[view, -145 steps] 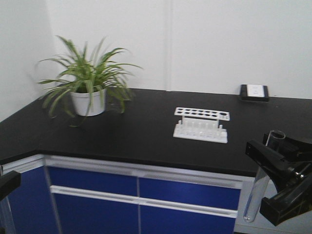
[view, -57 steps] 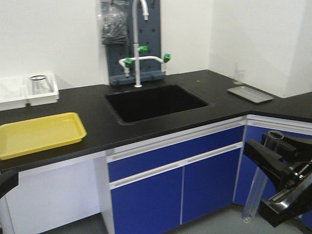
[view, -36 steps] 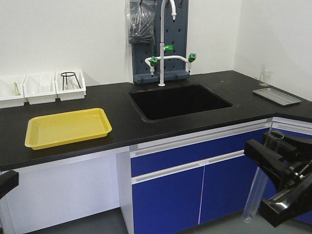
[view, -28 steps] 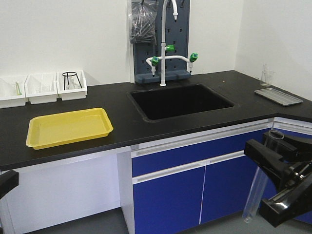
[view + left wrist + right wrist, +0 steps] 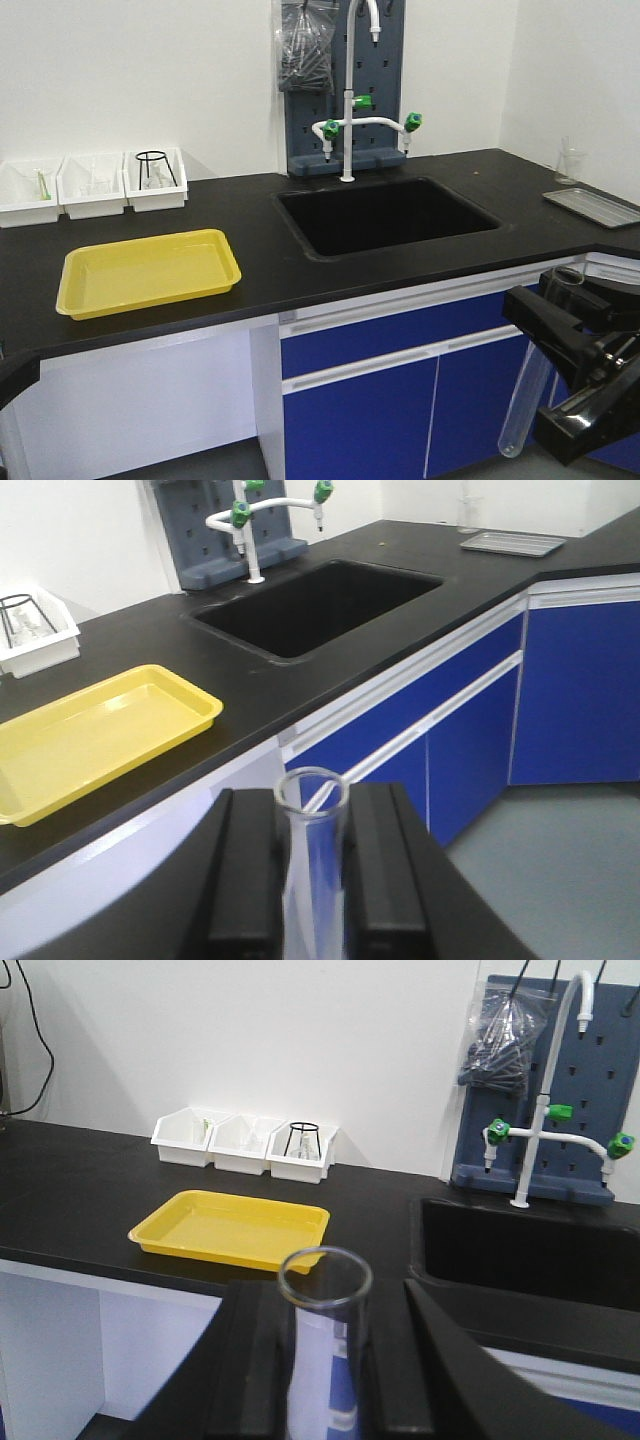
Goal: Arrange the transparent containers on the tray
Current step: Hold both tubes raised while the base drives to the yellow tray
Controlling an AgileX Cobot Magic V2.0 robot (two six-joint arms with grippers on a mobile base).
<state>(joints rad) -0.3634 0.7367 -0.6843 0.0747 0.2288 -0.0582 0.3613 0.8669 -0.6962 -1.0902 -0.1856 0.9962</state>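
Through the left wrist camera I see the left jaws closed on the slimmer test tube [image 5: 312,825]. It stands upright between the two black fingers [image 5: 245,880], which press it from either side, and its rimmed mouth sits just above their tops. The tube's lower end runs out of that view.

The right wrist camera shows much the same: the right jaws are clamped around the wider test tube [image 5: 322,1360], with its open mouth poking up between them and the glass body running down out of sight. In the front view this tube hangs at the lower right, a little tilted, with its rounded bottom down. It is in front of the blue cabinet doors [image 5: 355,420] and below the table [image 5: 250,215] edge.

The yellow tray [image 5: 150,272] lies flat on the table to the left of the sink [image 5: 385,215], near the front edge and well apart from both tubes. Neither tube is over it, and both are held off the table.

Behind the tray, three white bins [image 5: 90,185] stand against the wall. The faucet [image 5: 348,100] rises behind the sink, and a grey metal tray [image 5: 592,205] sits at the far right with a small beaker [image 5: 568,165] just beside it
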